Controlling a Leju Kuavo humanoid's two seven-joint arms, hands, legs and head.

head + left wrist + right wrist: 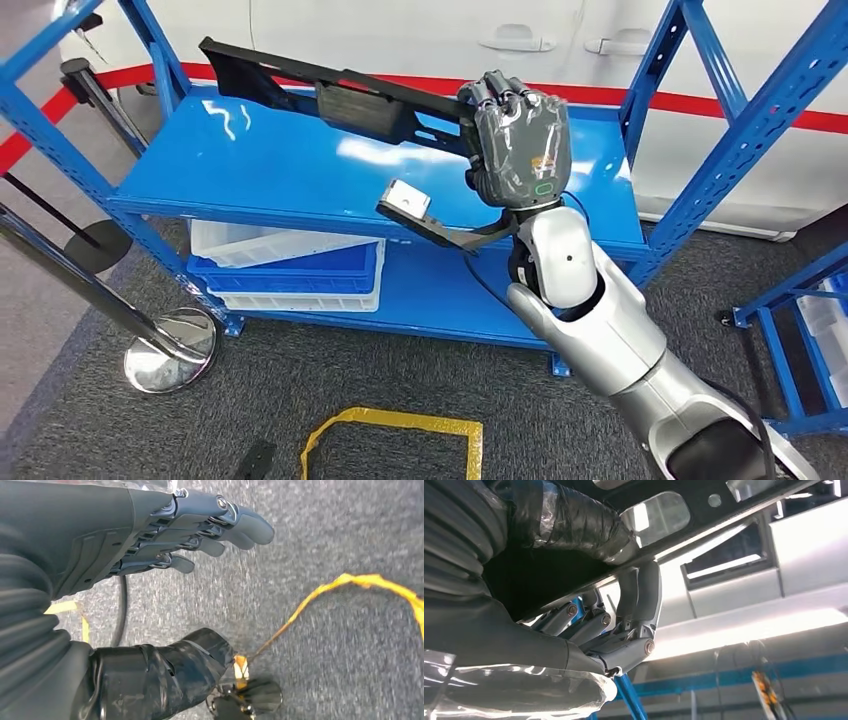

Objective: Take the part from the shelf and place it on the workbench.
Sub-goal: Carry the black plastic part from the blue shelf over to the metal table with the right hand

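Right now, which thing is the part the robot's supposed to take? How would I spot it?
Find the big blue shelf in front of the white car. Above its top level, the right hand grips a long black part. It is thin, flat and dark, unlike the white and blue bins stacked lower down.

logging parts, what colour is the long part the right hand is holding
Black; the long part shows best in the head view.

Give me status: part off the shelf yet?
Done: the right hand has reached the shelf and grips the black part, fingers curled around its edge in the right wrist view. In hand: lifting; the part's far end looks raised, but whether it is fully clear I cannot tell. Left: carrying it to the workbench. The left hand hangs open over the carpet.
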